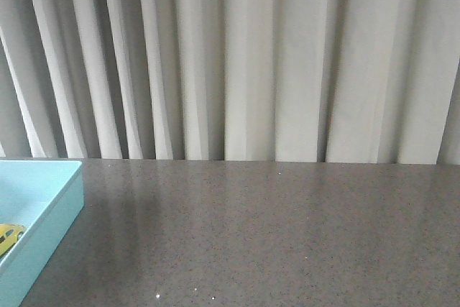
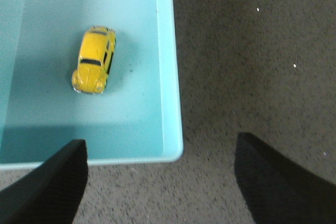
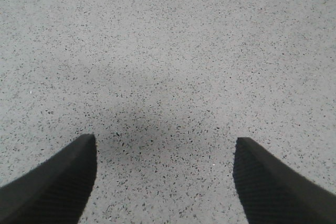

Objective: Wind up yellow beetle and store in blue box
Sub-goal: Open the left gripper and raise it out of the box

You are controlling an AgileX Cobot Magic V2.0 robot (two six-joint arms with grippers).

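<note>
Yellow beetle [image 2: 94, 60] seen resting inside blue box [image 2: 169, 66]; storing judged done. Left end effector [image 2: 160, 182] and right end effector [image 3: 164, 182] held open, empty, above desk [image 3: 168, 51].

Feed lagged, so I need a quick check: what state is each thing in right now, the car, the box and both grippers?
yellow beetle: upright on its wheels inside the box, free of any grip.
blue box: open-topped, on the table, holding only the beetle.
left gripper: jaws open, empty, above the box's corner.
right gripper: jaws open, empty, over bare table.
</note>
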